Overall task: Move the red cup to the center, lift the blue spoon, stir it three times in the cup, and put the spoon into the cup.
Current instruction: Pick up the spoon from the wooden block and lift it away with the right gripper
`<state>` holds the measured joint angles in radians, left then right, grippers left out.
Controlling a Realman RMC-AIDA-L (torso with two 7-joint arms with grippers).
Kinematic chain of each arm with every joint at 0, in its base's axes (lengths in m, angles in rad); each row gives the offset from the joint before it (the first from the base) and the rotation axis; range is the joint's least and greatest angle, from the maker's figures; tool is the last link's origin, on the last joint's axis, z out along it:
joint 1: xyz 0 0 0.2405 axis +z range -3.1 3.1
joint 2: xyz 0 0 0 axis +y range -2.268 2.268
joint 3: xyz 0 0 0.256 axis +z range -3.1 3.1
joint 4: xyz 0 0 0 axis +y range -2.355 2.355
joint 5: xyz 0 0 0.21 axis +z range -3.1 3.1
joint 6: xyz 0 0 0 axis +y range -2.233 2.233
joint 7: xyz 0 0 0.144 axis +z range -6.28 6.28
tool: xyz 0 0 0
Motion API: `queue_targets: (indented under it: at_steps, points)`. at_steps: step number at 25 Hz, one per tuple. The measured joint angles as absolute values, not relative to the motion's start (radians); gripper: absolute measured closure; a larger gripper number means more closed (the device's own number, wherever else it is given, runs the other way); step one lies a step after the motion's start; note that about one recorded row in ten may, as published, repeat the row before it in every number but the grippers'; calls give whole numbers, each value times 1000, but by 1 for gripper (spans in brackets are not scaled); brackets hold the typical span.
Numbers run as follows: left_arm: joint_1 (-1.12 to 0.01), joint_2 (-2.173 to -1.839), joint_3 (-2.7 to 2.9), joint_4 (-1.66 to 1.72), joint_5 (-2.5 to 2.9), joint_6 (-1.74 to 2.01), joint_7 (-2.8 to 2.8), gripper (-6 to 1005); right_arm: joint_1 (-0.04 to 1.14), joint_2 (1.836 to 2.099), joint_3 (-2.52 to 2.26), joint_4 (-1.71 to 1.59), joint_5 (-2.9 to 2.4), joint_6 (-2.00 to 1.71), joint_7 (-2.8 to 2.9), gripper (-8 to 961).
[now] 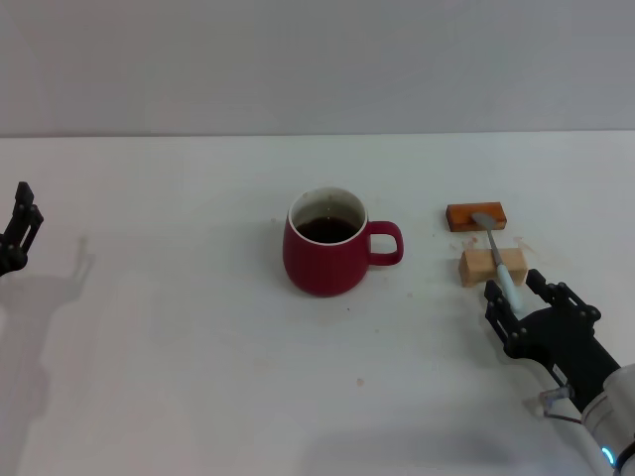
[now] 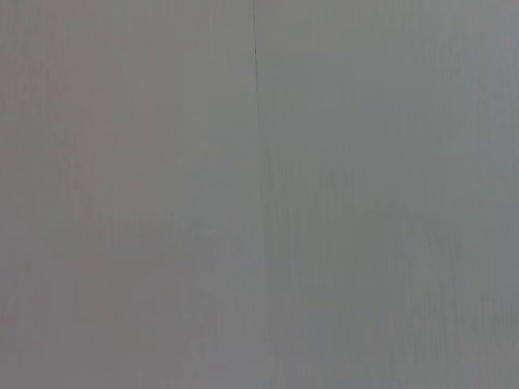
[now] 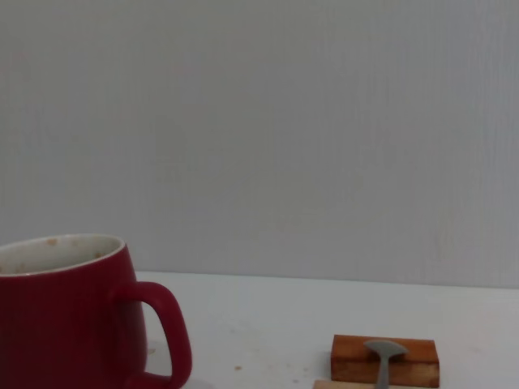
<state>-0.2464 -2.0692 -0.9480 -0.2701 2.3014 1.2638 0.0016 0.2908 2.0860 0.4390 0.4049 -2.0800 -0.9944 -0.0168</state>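
The red cup [image 1: 325,251] stands near the middle of the white table, handle toward my right, with dark liquid inside. It also shows in the right wrist view [image 3: 65,320]. The blue spoon [image 1: 499,253] lies across two small blocks, its grey bowl on the orange-brown one and its pale blue handle pointing toward me. The spoon's bowl shows in the right wrist view [image 3: 383,352]. My right gripper [image 1: 515,286] is open, low over the table, with its fingers on either side of the handle's near end. My left gripper [image 1: 22,228] is open and empty at the far left edge.
The orange-brown block [image 1: 476,215] [image 3: 349,361] and the pale wooden block [image 1: 491,267] sit right of the cup, one behind the other. A grey wall stands behind the table. The left wrist view shows only a plain grey surface.
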Motion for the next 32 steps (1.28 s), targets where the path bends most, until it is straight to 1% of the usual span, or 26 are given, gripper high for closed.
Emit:
queue_targets:
  at_steps: [10, 14, 21, 32]
  points:
    - [-247, -2069, -948, -270, 2302, 1262, 2, 153, 298, 2086, 442, 406, -2080, -980, -15, 412]
    - [-247, -2069, -948, -270, 2302, 1262, 2, 154, 299, 2086, 438, 408, -2080, -978, -15, 533]
    - [-247, -2069, -948, -270, 2304, 1262, 2, 154, 299, 2086, 437, 408, -2080, -978, -15, 567]
    - [-248, -2069, -948, -261, 2306, 1262, 2, 154, 301, 2086, 437, 408, -2080, -975, -15, 572]
